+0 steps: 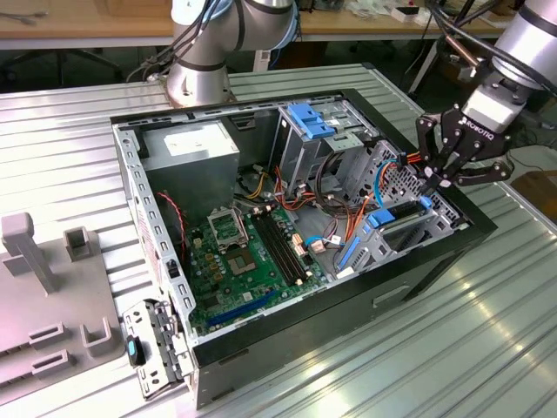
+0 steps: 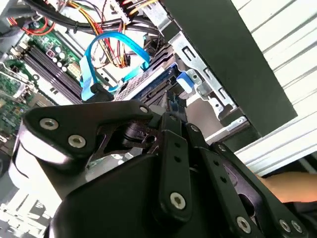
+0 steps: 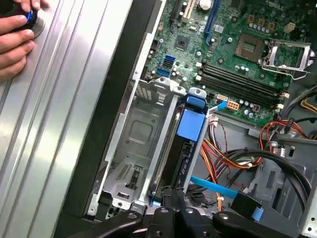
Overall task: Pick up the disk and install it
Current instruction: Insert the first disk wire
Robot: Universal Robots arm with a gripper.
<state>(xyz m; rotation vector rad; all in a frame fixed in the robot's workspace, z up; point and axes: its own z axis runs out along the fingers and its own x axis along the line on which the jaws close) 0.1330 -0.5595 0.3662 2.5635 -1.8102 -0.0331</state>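
The disk (image 1: 402, 218) stands on edge inside the metal drive cage (image 1: 435, 222) at the case's front corner, on the exterior view's right. Its light-blue rail (image 3: 190, 124) shows only at the two ends of the black top edge, and that rail (image 2: 156, 79) also shows past my fingers in the second wrist view. My gripper (image 1: 436, 183) hangs just above the disk's outer end with its fingertips (image 3: 168, 196) drawn together and touching that end. They are closed on each other and do not pinch the rail.
The open computer case (image 1: 348, 296) lies on a ribbed metal table (image 1: 452, 348). Inside are the motherboard (image 1: 244, 252), the grey power-supply box (image 1: 187, 144), a blue bracket (image 1: 309, 117) and loose cables (image 3: 237, 158). A grey fixture (image 1: 43, 287) stands at the left. A hand (image 3: 12, 34) rests on the table.
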